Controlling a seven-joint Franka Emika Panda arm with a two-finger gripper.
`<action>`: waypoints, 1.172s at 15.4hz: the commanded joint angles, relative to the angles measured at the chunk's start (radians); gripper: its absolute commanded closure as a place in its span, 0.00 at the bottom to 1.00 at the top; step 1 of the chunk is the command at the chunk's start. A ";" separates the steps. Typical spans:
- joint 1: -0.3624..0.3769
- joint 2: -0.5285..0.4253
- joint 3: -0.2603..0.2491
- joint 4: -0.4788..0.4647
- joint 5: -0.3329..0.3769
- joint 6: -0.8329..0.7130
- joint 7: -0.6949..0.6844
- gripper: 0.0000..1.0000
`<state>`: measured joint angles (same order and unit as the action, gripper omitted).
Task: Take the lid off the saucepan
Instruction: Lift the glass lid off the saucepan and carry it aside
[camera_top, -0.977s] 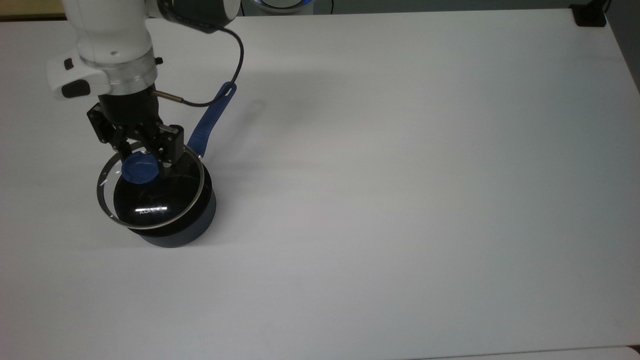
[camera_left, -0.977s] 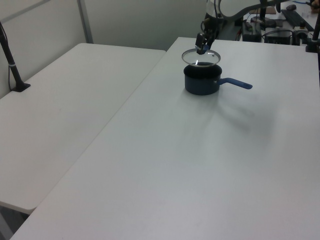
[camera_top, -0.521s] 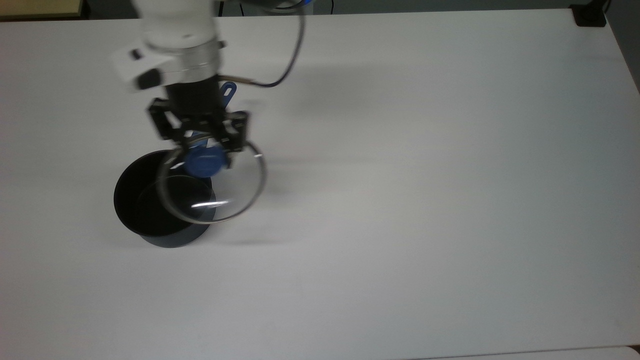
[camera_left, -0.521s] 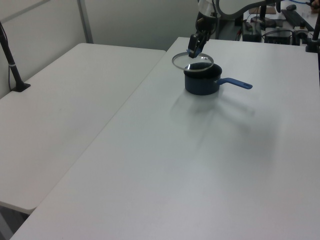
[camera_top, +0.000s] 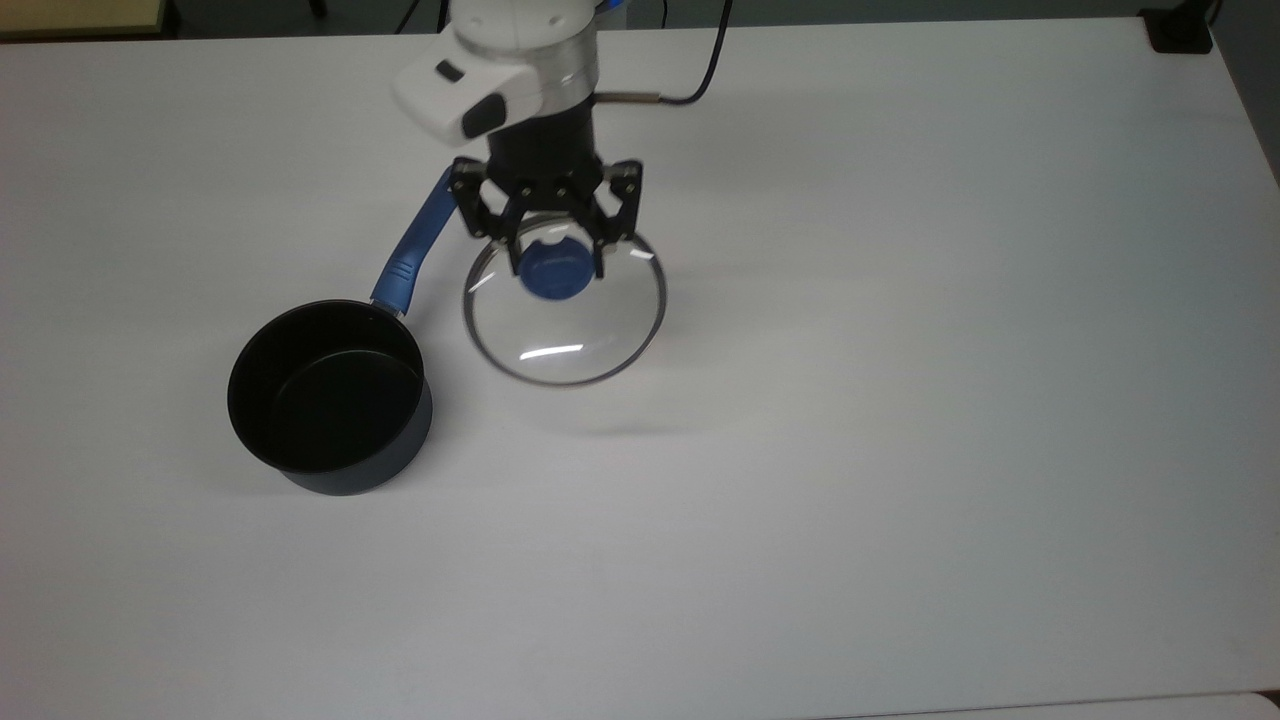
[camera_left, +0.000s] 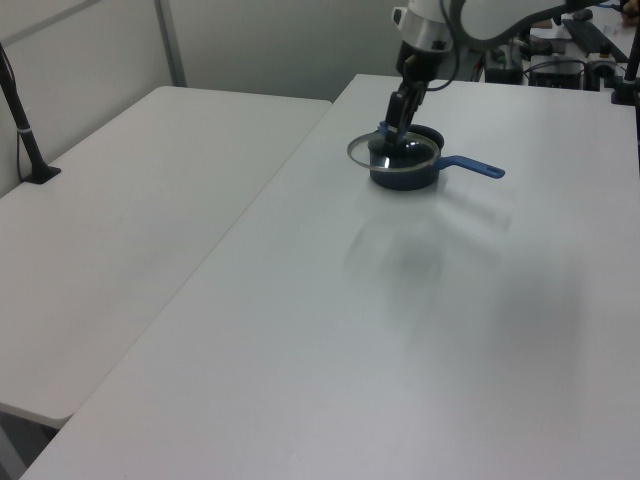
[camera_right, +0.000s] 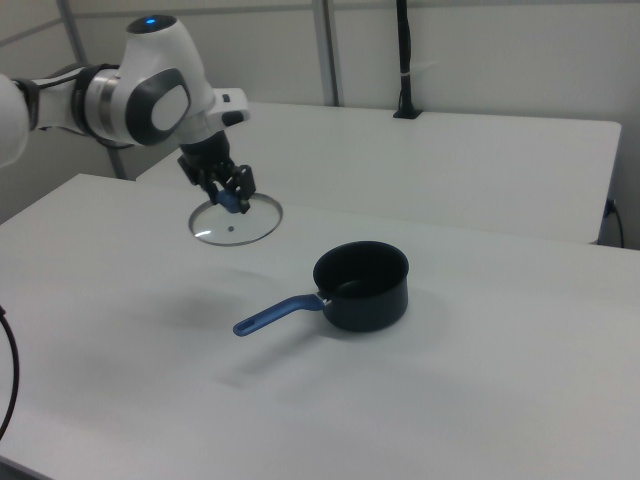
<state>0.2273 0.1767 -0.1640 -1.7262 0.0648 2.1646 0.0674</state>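
Observation:
The saucepan (camera_top: 325, 390) stands open on the white table, black inside, and its blue handle (camera_top: 415, 240) points toward the top view's upper right. My gripper (camera_top: 555, 262) is shut on the blue knob (camera_top: 553, 275) of the lid (camera_top: 570, 335). That clear glass disc hangs in the air to the right of the pan in the top view and casts a shadow on the table. In the right view, the gripper (camera_right: 232, 200) holds the lid (camera_right: 240, 225) to the left of the saucepan (camera_right: 362, 285). In the left view, the lid (camera_left: 368, 160) overlaps the saucepan (camera_left: 425, 180).
A second white table (camera_left: 120, 210) adjoins on the left view's left, with a black clamped post (camera_left: 25, 130) on it. A black object (camera_top: 1180, 30) sits at the top view's far right corner. The arm's cable (camera_top: 700, 80) trails behind the wrist.
The gripper has carried the lid off the saucepan and toward the top view's right and upper side. The pan's mouth is now fully uncovered, and the pan itself has not moved.

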 joint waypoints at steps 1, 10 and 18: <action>-0.008 -0.146 0.041 -0.177 -0.019 0.000 -0.008 0.41; -0.082 -0.278 0.161 -0.430 -0.118 0.004 -0.018 0.41; -0.103 -0.284 0.185 -0.519 -0.168 0.009 -0.035 0.41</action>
<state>0.1405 -0.0641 0.0049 -2.2055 -0.0858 2.1645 0.0492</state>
